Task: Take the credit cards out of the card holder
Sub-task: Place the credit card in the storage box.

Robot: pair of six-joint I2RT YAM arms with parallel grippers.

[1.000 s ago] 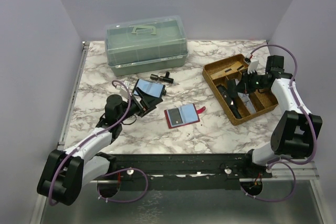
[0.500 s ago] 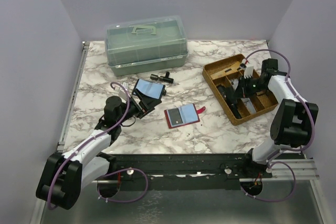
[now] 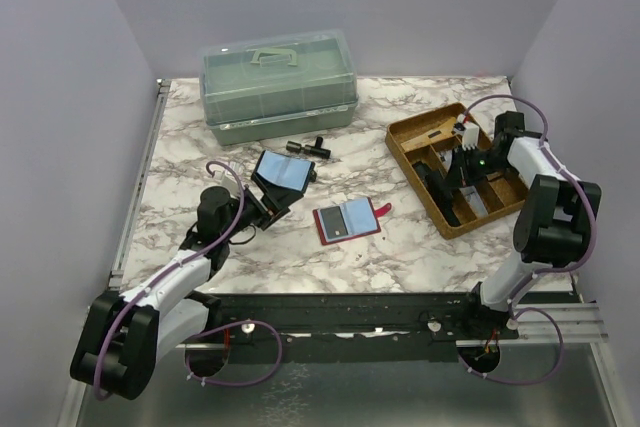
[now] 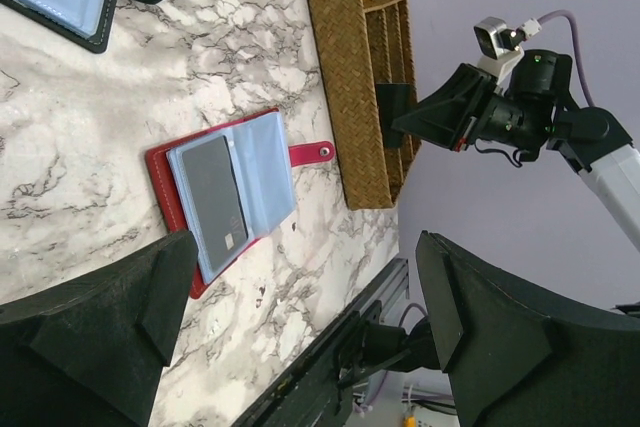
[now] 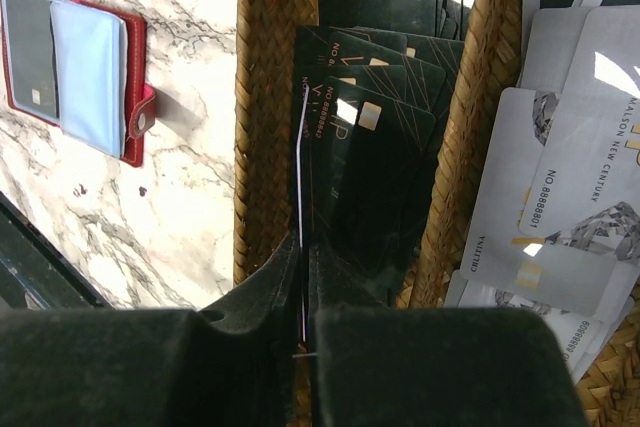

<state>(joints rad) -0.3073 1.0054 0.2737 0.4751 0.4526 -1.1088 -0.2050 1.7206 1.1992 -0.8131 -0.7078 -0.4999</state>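
The card holder (image 3: 346,220) is laid open at mid-table, a grey credit card (image 4: 215,202) tucked inside. Over the woven tray (image 5: 265,147), far right, an edge-on dark card (image 5: 300,177) is clamped by the right claw (image 5: 303,277); the left claw (image 4: 305,257) is spread wide.

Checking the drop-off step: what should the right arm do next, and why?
Probably open the right fingers wider: the thin credit card hangs edge-on between them, over the tray compartment of dark cards, so it should drop there.

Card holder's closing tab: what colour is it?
The closing tab is red, matching the card holder's outer rim. Left wrist view shows it best.
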